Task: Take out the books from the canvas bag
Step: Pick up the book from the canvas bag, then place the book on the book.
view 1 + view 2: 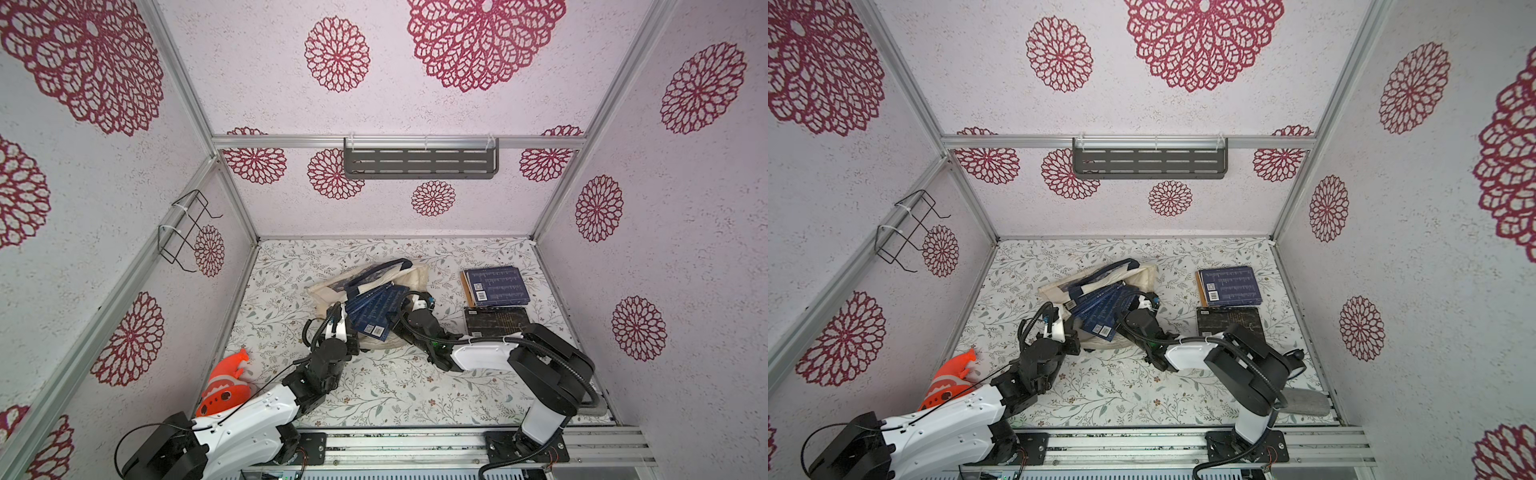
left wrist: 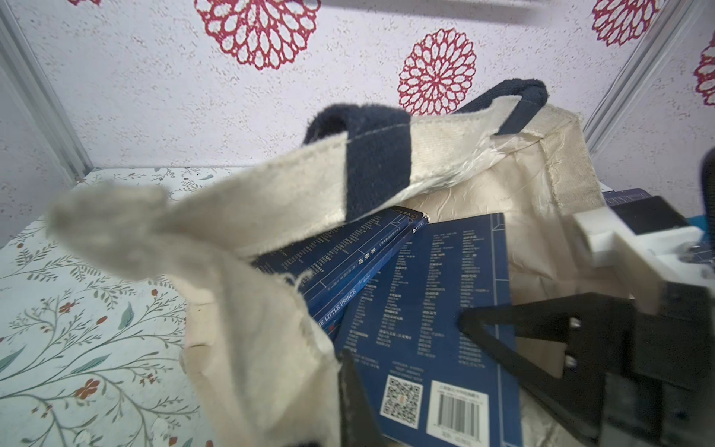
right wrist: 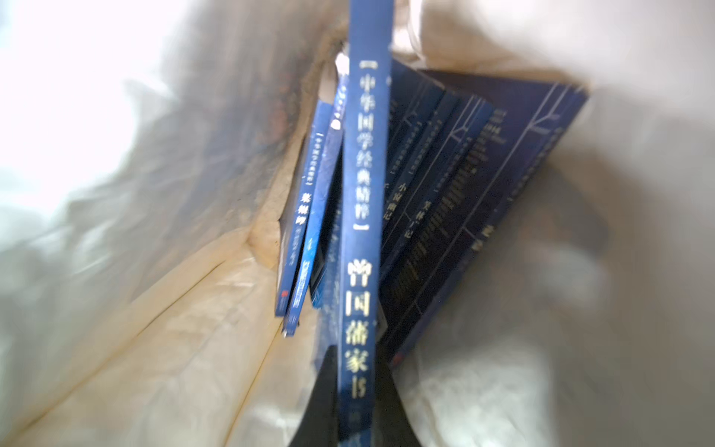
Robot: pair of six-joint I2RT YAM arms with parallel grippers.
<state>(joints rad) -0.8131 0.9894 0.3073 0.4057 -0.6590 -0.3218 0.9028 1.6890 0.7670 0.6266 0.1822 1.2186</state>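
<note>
Shows a cream canvas bag (image 1: 326,293) upright on the floral table (image 1: 374,390), several dark blue books (image 1: 370,307) fanned in its mouth. Has the left gripper (image 1: 340,311) pinched closed on the bag's near rim, the right gripper (image 3: 354,360) clamped on one book's spine inside. Sets a stack of books (image 1: 496,286) and one black book (image 1: 496,322) outside, right of the bag.

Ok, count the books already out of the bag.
3 visible: a blue book atop an orange-brown book right of the canvas bag, a black book just in front of them. The stack may hide more.
</note>
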